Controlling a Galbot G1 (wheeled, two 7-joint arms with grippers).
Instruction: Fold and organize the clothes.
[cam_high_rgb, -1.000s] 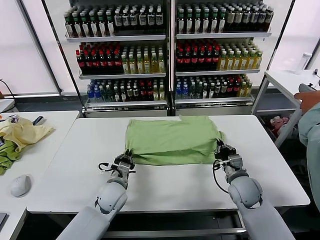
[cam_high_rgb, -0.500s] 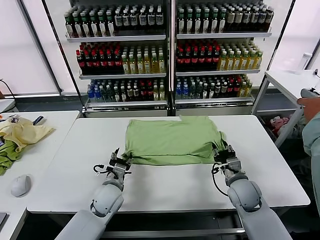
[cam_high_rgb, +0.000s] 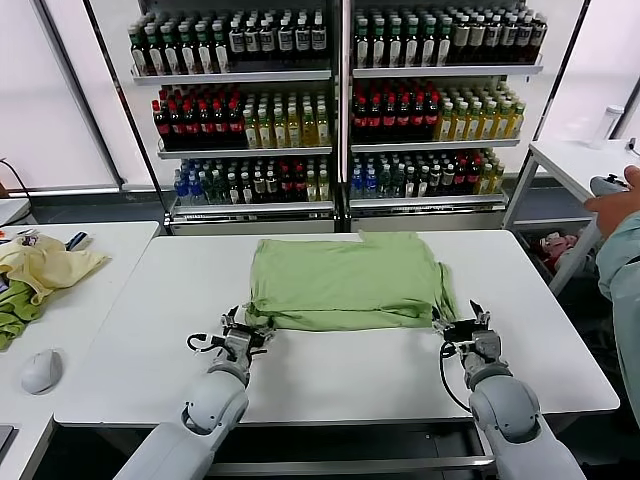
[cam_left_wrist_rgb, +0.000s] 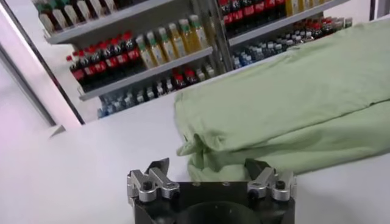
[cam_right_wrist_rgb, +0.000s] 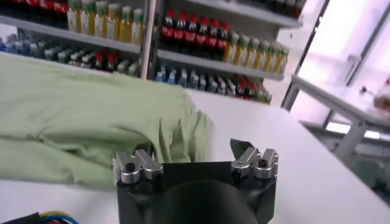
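The light green shirt lies folded into a rough rectangle at the centre of the white table, its near edge doubled over and a bunched sleeve at the right corner.

The left gripper hovers above the table just at the near left corner of the shirt. In the left wrist view its jaws stand apart and hold nothing; the shirt's folded corner lies just ahead of them. The right gripper hovers just beside the near right corner, jaws likewise apart and empty, with the bunched sleeve ahead and to one side.

Judgement: one fold appears complete; further folds remain.

Risks from this state:
- Closing on the top layer only would peel the fold open instead of lifting the stack.
- The bunched right corner may snag or drag, skewing the rectangle.
- Unequal grip timing between the two grippers would twist the fabric.
- A low approach may push the near edge away and wrinkle it.
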